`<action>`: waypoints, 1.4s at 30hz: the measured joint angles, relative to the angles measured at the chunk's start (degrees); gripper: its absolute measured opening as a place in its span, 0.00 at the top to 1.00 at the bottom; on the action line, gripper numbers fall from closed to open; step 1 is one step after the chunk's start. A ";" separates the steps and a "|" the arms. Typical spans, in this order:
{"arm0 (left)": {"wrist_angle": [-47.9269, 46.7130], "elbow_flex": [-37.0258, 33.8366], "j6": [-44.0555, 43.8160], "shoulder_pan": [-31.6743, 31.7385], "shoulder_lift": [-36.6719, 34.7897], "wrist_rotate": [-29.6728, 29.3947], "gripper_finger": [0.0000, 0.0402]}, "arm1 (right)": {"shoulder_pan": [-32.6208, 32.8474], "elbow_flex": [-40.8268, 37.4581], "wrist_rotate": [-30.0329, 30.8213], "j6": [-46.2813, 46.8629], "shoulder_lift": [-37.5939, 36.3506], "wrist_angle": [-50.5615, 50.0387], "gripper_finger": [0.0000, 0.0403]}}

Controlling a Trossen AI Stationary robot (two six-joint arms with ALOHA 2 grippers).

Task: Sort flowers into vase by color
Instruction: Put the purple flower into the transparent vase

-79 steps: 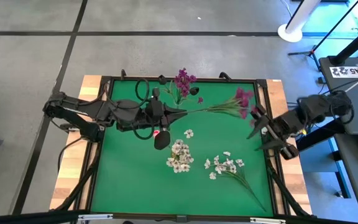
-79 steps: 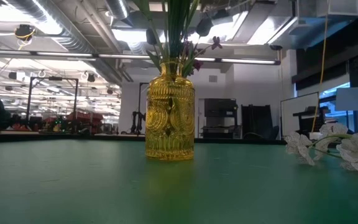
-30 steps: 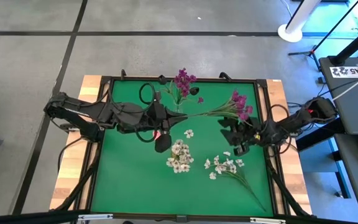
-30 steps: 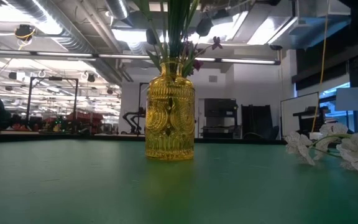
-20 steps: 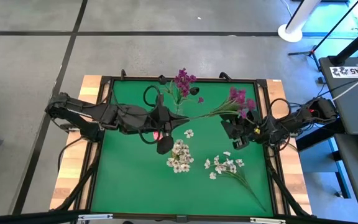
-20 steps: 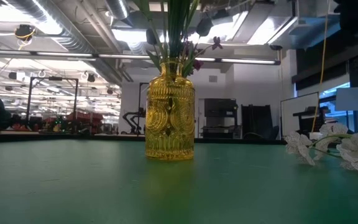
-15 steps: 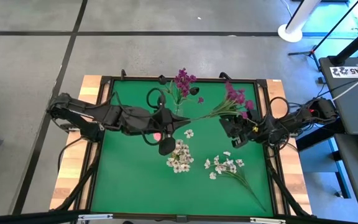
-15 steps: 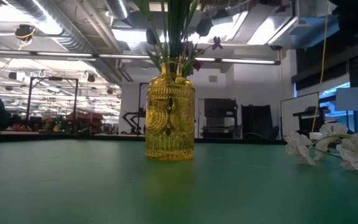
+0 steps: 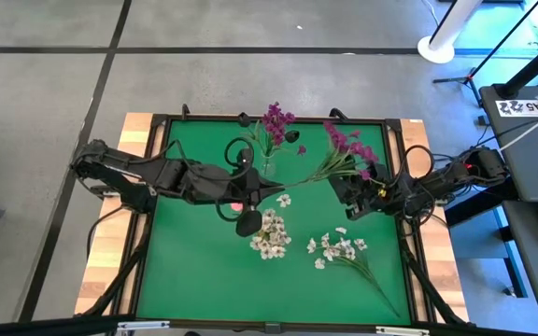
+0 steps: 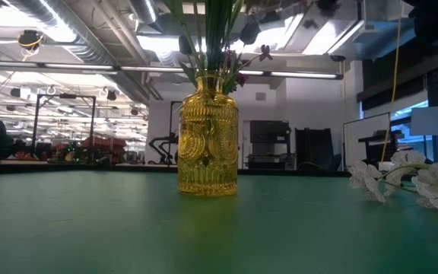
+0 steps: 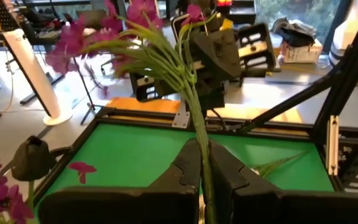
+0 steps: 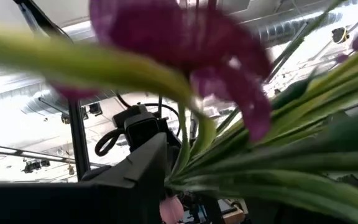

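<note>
A yellow glass vase [image 10: 207, 144] stands near the table's far edge and holds magenta flowers [image 9: 275, 122]. My left gripper [image 9: 271, 183] is beside the vase, on its near side, shut on a magenta spray [image 9: 346, 147]. The spray reaches out to the right, clear of the table. My right gripper [image 9: 345, 190] is open just below the spray's leafy head. Blurred blooms and stems [image 12: 247, 155] fill its wrist view beside one finger [image 12: 146, 171]. I cannot tell whether it touches them. White sprays [image 9: 270, 233] [image 9: 341, 248] lie on the green mat. My left gripper pinches the magenta spray's bare green stem [image 11: 202, 163] between its two shut fingers, well below the leaves. The fingers come level from the table's left and lie along the stem. The spray is lifted clear, and its head [image 11: 129, 28] slants up and away from the gripper.
A single white blossom [image 9: 285, 200] and a small pink thing [image 9: 236, 200] lie on the mat by my left gripper. A raised black frame [image 9: 390, 121] runs round the mat. The white flowers [image 10: 409, 179] lie on the mat's near right part.
My left gripper has come down a little, toward the near edge, still shut on the stem. The spray has swung about, its blooms moving toward the far edge and the vase. My right gripper has moved down and to the left, closer under the spray's head.
</note>
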 joint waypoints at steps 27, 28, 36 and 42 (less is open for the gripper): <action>-2.45 -0.02 -1.38 -0.16 1.94 -3.02 0.71 | 0.09 -0.02 0.30 -11.49 -0.14 -2.84 0.99; -2.42 -0.02 -1.25 -0.16 1.92 -3.13 0.69 | 0.10 -0.02 0.29 -12.37 -0.50 -3.26 0.99; -2.38 0.00 -0.96 -0.71 1.09 -8.04 0.63 | 0.09 -0.04 3.44 -19.06 -6.91 -13.42 0.99; -2.62 0.00 0.11 -1.61 0.98 -12.81 0.60 | 0.09 0.07 4.39 -24.00 -12.02 -21.91 0.99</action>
